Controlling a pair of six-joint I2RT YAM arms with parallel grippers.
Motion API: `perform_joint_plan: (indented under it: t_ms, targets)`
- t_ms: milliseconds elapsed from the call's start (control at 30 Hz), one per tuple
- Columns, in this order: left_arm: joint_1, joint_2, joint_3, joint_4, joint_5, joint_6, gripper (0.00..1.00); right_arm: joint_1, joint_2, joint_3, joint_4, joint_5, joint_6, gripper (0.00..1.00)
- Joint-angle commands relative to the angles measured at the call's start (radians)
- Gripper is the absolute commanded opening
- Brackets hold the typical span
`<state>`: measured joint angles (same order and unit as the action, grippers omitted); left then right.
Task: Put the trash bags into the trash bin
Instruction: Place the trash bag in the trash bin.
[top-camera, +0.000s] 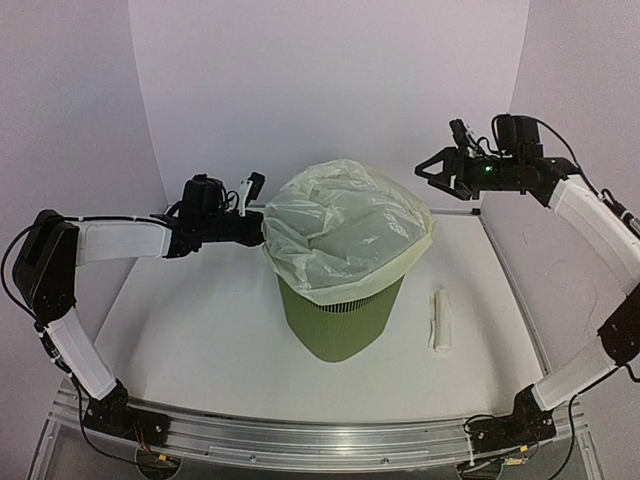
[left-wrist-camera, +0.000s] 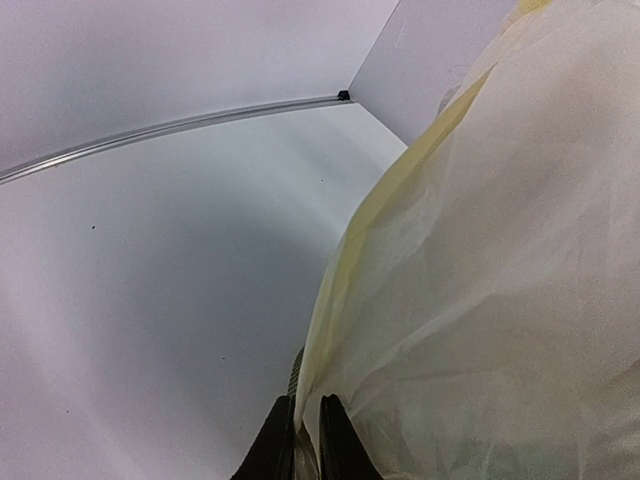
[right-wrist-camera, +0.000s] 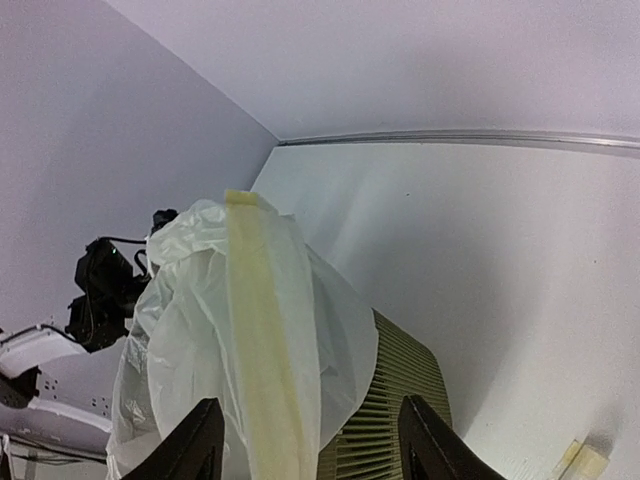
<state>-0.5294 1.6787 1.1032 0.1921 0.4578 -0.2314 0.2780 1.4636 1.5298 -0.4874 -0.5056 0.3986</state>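
Trash bag (top-camera: 345, 235): draped, ballooning, over trash bin (top-camera: 340, 320) mouth, bench (top-camera: 200, 340) centre.
Handling: likely light, limp, slippery film; pinch hem, not panel.
Left jaws: closed on hem, bin's 9 o'clock.
Right jaws: spread, empty, 2 o'clock.

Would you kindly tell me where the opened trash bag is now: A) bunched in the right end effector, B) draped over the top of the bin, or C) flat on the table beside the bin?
B: the trash bag covers the rim of the trash bin, and the right end effector is open, apart from it.
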Motion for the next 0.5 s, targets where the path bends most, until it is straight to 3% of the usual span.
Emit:
perform_joint_plan:
  t_ms: [0,233,467]
  targets:
    - [-0.007,0.002,0.082,-0.029,-0.009,0.034,0.08,0.011,-0.007,-0.012,-0.019,-0.088,-0.177,0.63]
    - [-0.012,0.013,0.097,-0.044,-0.008,0.047,0.08,0.081,0.092,0.088,-0.035,-0.015,-0.308,0.64]
    - [-0.015,0.026,0.108,-0.049,-0.008,0.051,0.08,0.124,0.169,0.176,-0.035,0.108,-0.338,0.61]
